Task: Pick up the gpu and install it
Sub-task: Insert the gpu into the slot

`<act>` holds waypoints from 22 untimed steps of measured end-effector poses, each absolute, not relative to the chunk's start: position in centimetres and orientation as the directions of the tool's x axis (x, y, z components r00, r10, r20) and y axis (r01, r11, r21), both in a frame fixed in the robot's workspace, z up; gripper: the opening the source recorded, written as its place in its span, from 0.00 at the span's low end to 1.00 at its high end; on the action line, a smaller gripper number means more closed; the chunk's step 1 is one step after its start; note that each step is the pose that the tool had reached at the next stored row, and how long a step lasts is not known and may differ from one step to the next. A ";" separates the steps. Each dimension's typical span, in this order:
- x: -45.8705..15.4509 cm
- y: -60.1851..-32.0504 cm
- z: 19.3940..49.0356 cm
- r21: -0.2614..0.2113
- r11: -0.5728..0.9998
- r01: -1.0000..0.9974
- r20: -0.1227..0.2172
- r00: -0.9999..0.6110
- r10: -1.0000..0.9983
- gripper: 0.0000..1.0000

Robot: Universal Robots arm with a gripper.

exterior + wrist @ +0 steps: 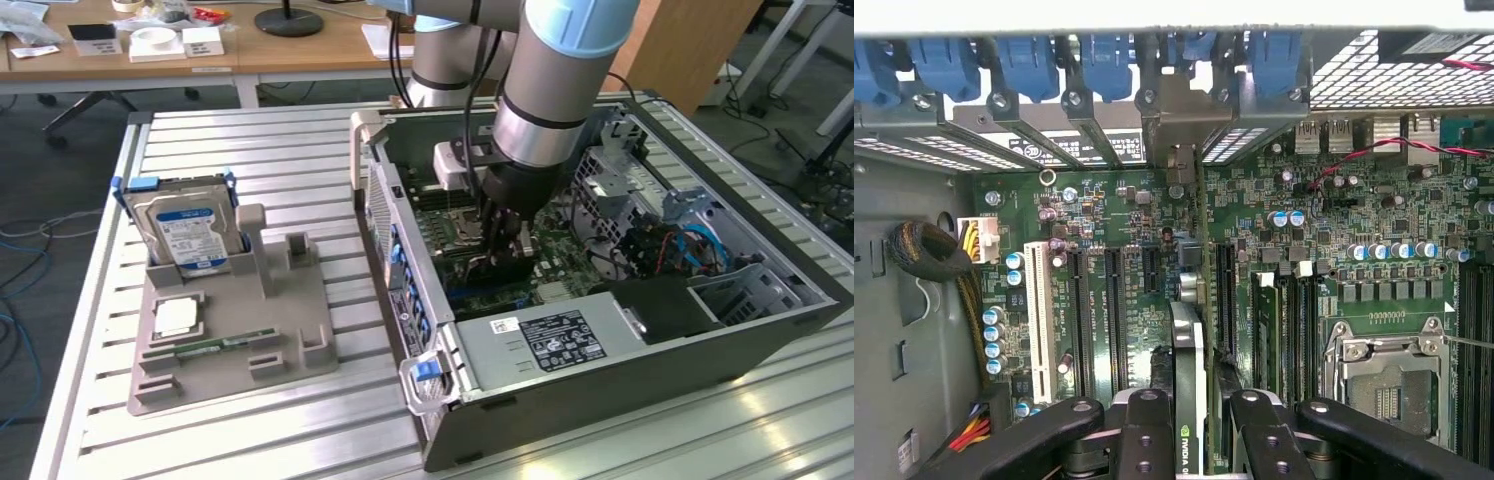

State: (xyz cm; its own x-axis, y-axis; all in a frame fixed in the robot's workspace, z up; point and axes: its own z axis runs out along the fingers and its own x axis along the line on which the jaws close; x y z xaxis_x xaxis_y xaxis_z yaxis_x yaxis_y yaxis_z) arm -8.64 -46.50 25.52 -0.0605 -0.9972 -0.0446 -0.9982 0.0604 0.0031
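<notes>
Wrist view: gpu clamped edge-on between tool fingers.

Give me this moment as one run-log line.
claw: shut on gpu | gpu: edge-on, upright above motherboard slots inside the open case | hard drive: upright in gray holder

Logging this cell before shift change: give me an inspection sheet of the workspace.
Surface: ribbed metal table, open computer case on it.
Job's things: gpu held edge-on above the motherboard slots.
Clutter: grey fixture tray with blue-labelled hard drive, memory stick.
Grippers: gripper shut on gpu, inside the case.
Cables: blue and red cables in case.
Surroundings: wooden desk behind.
</notes>
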 end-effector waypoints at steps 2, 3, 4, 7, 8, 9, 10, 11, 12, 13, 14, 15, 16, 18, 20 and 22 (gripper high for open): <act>-8.7 -46.6 25.5 0.003 0.060 -0.998 -0.045 -0.060 -0.997 0.27; -8.7 -46.6 25.5 0.003 0.059 -0.998 -0.044 -0.059 -0.997 0.27; -8.8 -46.6 25.5 0.003 0.059 -0.998 -0.044 -0.059 -0.997 0.27; -8.8 -46.6 25.5 0.003 0.059 -0.998 -0.044 -0.059 -0.997 0.27; -8.8 -46.6 25.5 0.003 0.059 -0.998 -0.044 -0.059 -0.997 0.27; -8.8 -46.6 25.4 0.003 0.059 -0.998 -0.044 -0.059 -0.997 0.27; -8.8 -46.6 25.4 0.004 0.058 -0.998 -0.043 -0.058 -0.997 0.27; -8.8 -46.6 25.3 0.004 0.058 -0.998 -0.043 -0.059 -0.997 0.27; -8.8 -46.6 25.2 0.004 0.058 -0.998 -0.044 -0.059 -0.997 0.27; -8.9 -46.6 25.2 0.004 0.059 -0.998 -0.044 -0.059 -0.997 0.27; -8.8 -46.6 25.2 0.004 0.058 -0.998 -0.044 -0.058 -0.997 0.27; -8.8 -46.6 25.2 0.003 0.058 -0.998 -0.044 -0.058 -0.997 0.27; -8.8 -46.6 25.2 0.003 0.058 -0.998 -0.044 -0.058 -0.997 0.27; -8.9 -46.6 25.0 0.003 0.058 -0.998 -0.045 -0.058 -0.997 0.27; -8.9 -46.6 24.9 0.003 0.058 -0.998 -0.045 -0.058 -0.997 0.27; -8.9 -46.6 24.9 0.003 0.058 -0.998 -0.044 -0.058 -0.997 0.27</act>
